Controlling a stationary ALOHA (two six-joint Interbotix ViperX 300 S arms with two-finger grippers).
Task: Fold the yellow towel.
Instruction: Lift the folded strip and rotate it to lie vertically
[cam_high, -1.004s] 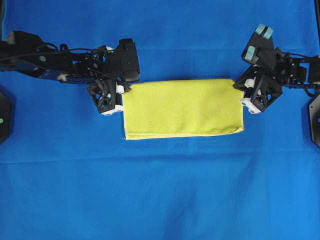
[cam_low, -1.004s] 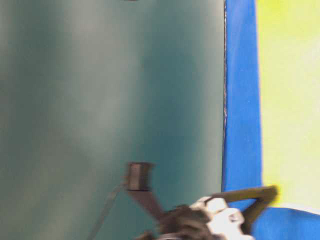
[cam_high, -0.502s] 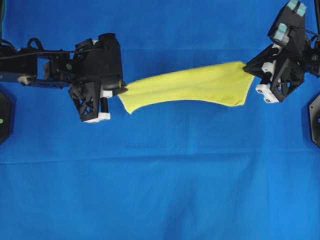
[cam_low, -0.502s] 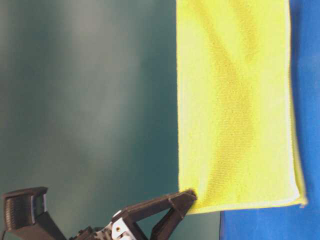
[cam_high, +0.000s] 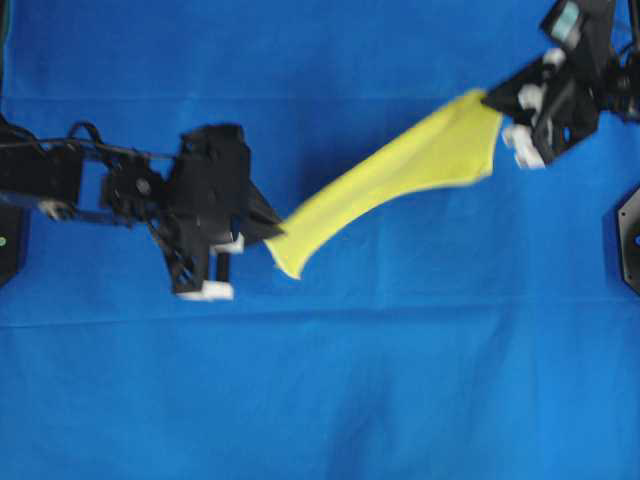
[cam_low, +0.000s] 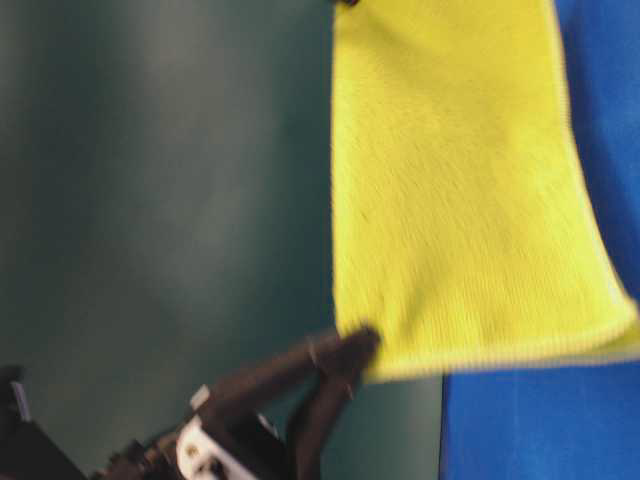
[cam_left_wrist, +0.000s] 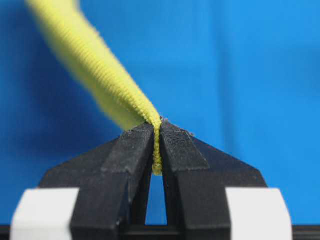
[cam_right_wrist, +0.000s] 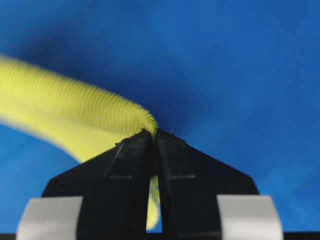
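Change: since half a second ago the left gripper (cam_high: 272, 232) has dropped toward 6 o'clock in the overhead view and the right gripper (cam_high: 497, 101) has shifted toward 12 o'clock, so the yellow towel (cam_high: 400, 172), then nearly level, now slants.
Yellow towel: folded double and held off the blue cloth (cam_high: 320, 400), strung between the two grippers; it runs from about 8 o'clock near the view's centre up to 2 o'clock near the top right corner. A loose corner hangs just below the left gripper's hold.
Left gripper: fingers (cam_left_wrist: 135, 150) pressed together on the towel's edge, the pale hem pinched in the narrow slit between them.
Right gripper: fingers (cam_right_wrist: 132, 152) clamped on the towel's other end, the fabric bulging out just above the tips.
Table-level view: towel (cam_low: 450, 190) hangs as a broad yellow sheet, its hemmed edge level with a dark fingertip (cam_low: 350, 350) gripping one corner; the picture is blurred.
Blue cloth: covers the whole work surface under both arms.
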